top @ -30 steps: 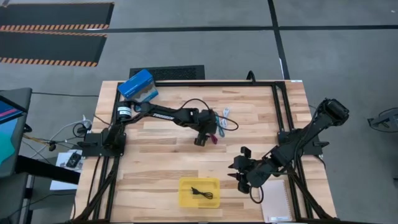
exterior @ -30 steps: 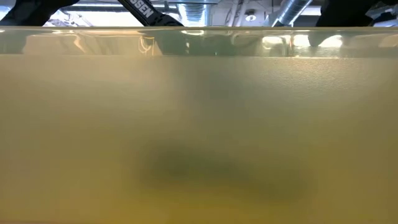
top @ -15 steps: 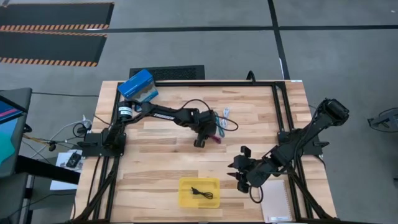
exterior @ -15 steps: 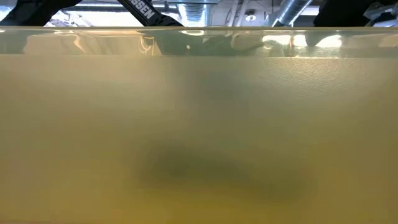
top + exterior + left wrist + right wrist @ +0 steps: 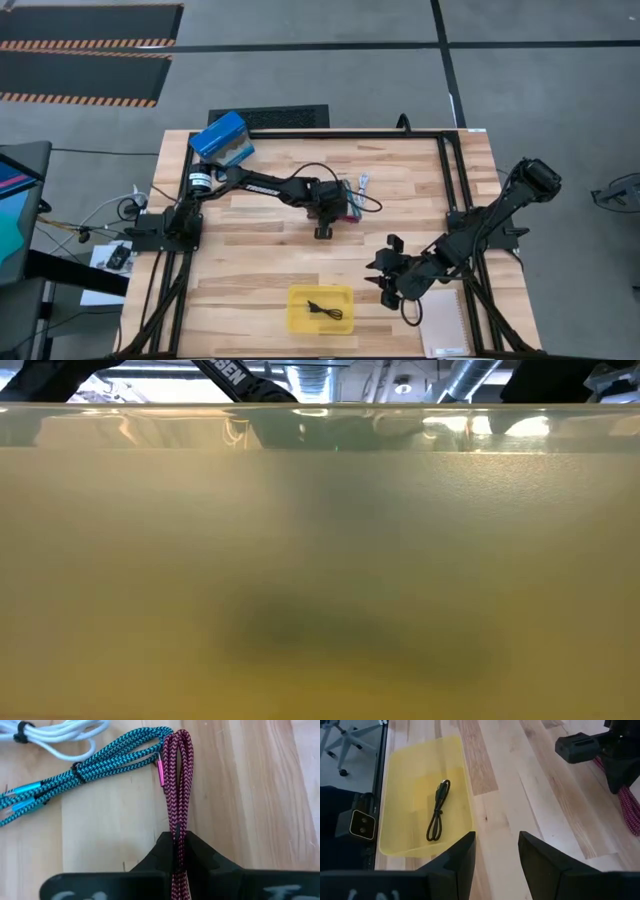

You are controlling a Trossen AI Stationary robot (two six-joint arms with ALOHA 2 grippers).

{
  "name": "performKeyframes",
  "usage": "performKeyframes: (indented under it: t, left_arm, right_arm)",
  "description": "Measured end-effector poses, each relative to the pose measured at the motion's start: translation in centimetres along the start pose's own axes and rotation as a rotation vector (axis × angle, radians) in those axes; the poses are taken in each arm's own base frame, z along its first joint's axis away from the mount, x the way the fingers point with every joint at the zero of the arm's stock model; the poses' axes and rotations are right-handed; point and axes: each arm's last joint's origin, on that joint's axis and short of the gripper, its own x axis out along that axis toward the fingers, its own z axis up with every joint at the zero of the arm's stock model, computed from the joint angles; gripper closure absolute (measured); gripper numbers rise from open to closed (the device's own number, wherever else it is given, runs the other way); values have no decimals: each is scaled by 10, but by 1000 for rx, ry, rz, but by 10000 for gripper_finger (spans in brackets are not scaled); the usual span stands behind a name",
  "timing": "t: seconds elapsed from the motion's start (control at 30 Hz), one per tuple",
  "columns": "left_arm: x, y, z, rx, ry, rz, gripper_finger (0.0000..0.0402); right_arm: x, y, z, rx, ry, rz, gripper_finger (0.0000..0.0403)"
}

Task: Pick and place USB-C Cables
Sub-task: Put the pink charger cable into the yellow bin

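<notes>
The left gripper point(image 5: 178, 851) sits near the middle of the wooden table point(image 5: 260, 260), a little toward the far side, clenched on the dark red braided USB-C cable point(image 5: 179, 785). The cord runs as a folded bundle between the two dark fingers point(image 5: 155, 857), its looped end lying flat on the wood ahead of them. A pink metal plug point(image 5: 160, 771) of that cable lies beside the loop. Touching the loop's tip is the teal braided cable point(image 5: 85, 767), bundled with a dark tie, its blue plug ends pointing away. Beyond it lies the white cable point(image 5: 60, 735), also tied.

The right gripper point(image 5: 496, 851) waits over the near right part of the table with its fingers spread apart and nothing between them. Just left of it, at the near edge, stands the yellow tray point(image 5: 405, 780), and a short black cable point(image 5: 438, 810) lies folded inside it.

A blue box point(image 5: 222, 138) rests at the far left corner, and a white notepad point(image 5: 442, 322) lies at the near right corner. The low view shows little but the tray's yellow wall point(image 5: 320, 580)
</notes>
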Motion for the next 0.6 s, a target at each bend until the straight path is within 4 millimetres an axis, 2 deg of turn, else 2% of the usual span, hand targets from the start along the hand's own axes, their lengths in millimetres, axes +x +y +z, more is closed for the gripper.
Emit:
performKeyframes:
  t: [0.17, 0.37, 0.6]
  left_arm:
    - [-21, -6, 2, -7, 21, -2, 398]
    - [-59, -16, 8, -12, 22, -7, 400]
    - [-121, -33, 3, 20, 72, 99, 401]
  right_arm:
    - [0, 0, 0, 7, -4, 4, 230]
    - [0, 1, 2, 17, -30, 1, 230]
    - [1, 0, 4, 22, -35, -3, 230]
